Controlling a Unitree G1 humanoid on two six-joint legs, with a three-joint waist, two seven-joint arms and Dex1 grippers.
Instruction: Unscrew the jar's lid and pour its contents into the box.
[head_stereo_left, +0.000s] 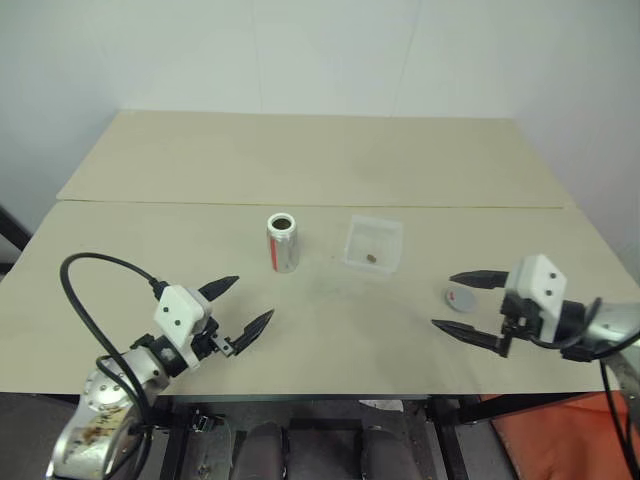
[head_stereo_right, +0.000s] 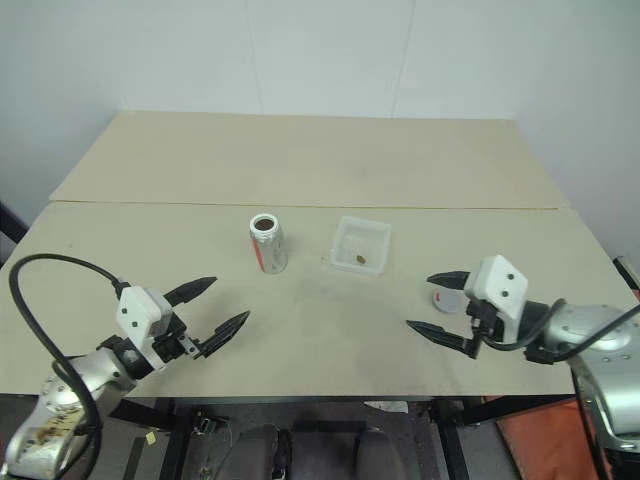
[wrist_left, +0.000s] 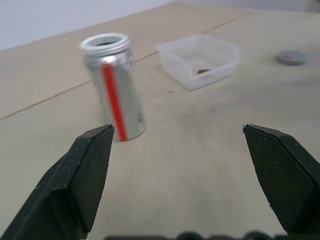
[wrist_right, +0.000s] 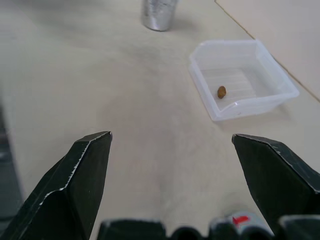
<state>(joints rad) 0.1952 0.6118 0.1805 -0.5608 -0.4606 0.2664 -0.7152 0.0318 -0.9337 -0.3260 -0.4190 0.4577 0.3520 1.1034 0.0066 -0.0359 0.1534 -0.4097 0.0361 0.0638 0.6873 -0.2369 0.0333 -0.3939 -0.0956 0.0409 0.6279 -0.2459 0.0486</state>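
My left claw (head_stereo_left: 237, 306) and my right claw (head_stereo_left: 468, 305) both stand wide open, holding nothing, near the front edge of the worktop (head_stereo_left: 320, 150). The jar (head_stereo_left: 282, 242) stands upright and uncapped near the worktop's middle, nearer my left claw. The contents (wrist_right: 221, 92) lie already in the box (head_stereo_left: 375, 243) beside it. The lid (head_stereo_left: 459, 298) rests flat between my right fingers. I judge nothing remains.

Pale beige wooden tabletop (head_stereo_left: 330, 330) spans the centre and lower frame; a second matching beige board (head_stereo_left: 320, 155) butts against it at upper centre, seam running side to side. Plain white wall (head_stereo_left: 300, 50) across the top. Even, diffuse light. Orange fabric (head_stereo_left: 560, 440) lower right, below the table edge.
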